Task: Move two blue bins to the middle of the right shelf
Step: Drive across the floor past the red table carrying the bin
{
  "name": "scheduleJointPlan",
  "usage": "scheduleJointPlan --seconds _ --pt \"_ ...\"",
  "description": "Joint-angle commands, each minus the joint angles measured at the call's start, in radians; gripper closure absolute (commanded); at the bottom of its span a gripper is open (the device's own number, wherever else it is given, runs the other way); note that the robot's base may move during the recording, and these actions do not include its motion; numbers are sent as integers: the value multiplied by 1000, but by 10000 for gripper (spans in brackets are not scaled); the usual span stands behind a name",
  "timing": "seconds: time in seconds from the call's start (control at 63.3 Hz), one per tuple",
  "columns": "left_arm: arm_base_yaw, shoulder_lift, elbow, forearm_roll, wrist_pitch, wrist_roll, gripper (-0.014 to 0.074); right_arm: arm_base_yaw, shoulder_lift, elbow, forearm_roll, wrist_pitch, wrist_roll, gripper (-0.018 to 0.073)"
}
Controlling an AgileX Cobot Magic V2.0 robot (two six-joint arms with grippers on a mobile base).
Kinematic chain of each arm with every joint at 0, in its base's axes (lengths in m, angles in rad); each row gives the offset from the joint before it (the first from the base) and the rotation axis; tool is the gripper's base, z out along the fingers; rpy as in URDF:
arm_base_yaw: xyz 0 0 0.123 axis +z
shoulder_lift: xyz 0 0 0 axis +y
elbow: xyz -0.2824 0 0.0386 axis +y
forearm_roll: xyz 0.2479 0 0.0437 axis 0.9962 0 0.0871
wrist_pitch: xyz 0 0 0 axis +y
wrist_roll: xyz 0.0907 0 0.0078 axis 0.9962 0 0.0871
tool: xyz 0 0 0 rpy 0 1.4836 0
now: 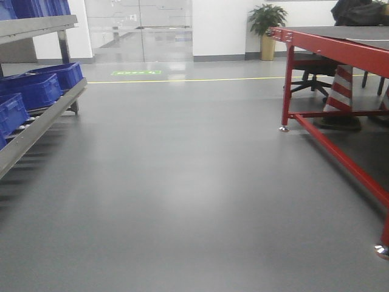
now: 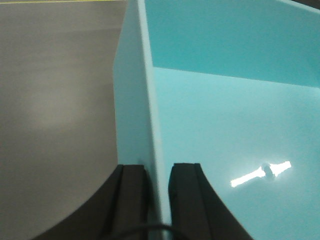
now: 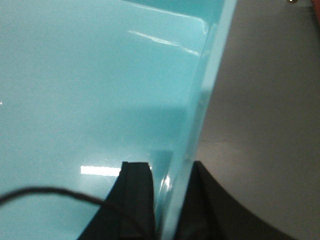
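Fingers (image 2: 129, 200) of the left gripper (image 2: 154, 200) are pinched on the left wall of a pale blue bin (image 2: 225, 150), one pad outside and one inside. The right gripper (image 3: 172, 200) clamps the opposite wall of the bin (image 3: 75, 75) the same way. So the bin hangs between the two arms above the grey floor (image 1: 194, 201), open side up, and neither arm is nearer than the other. Both gripped walls run straight ahead, away from the robot. Whether that is the bin's long axis I cannot tell, since no view shows it whole, nor whether a second bin is nested under it.

Looking forward, a rack (image 1: 42, 121) of blue crates (image 1: 33, 91) stands to the left and a red frame (image 1: 340, 48) to the right. The right shelf is not in sight. I'd judge the base must turn before anything gets placed.
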Motion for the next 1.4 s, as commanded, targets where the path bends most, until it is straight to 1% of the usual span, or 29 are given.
scheduleJointPlan --seconds 0.0,1.263,1.389 --pt "-2 -20 -12 -9 -70 -8 707 -5 -10 -7 -16 -21 -35 712" --pt "-2 -20 -12 -10 -72 -8 707 -5 -10 -7 -16 -22 -35 712" --pt "-2 -16 -12 0 -73 -8 707 -5 -10 -7 -16 -22 -35 712"
